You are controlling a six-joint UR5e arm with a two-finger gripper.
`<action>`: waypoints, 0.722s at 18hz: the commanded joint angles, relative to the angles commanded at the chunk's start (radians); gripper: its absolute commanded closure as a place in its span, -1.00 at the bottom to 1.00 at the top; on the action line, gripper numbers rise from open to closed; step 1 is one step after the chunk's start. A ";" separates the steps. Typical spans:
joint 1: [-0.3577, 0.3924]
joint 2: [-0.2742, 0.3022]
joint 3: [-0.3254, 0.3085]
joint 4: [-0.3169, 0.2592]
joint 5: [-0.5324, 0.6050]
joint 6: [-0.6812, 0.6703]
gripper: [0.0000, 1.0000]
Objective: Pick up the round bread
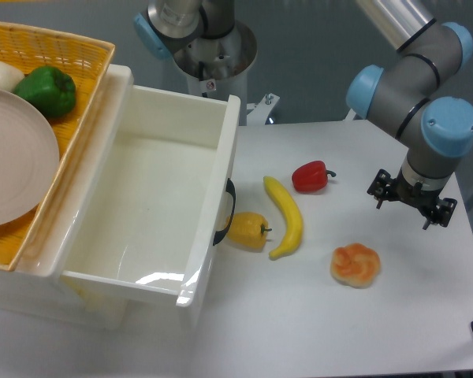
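White table [315, 331] | round bread [355, 264] lying free | gripper [411, 205] above-right — fingers apart

The arm [414, 87] is your classic grey metal tube build with light blue plastic caps on the round joints. The silver upper link looks shiny. Down at the wrist there's a dark band, then a black gripper [411, 201] with small fiddly black parts sticking out. The base [197, 39] is a silver-grey drum with another blue cap and a small red-and-white sticker.
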 joint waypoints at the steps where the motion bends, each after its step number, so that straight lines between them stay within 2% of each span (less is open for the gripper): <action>1: -0.002 0.000 0.000 0.000 0.000 0.000 -1.00; 5: -0.009 -0.009 0.005 0.000 -0.002 -0.005 -1.00; 9: -0.012 -0.003 -0.034 0.000 0.000 -0.031 -1.00; 11: -0.012 0.009 -0.067 0.002 0.000 -0.090 -1.00; 13: -0.015 0.002 -0.074 0.014 0.000 -0.171 -1.00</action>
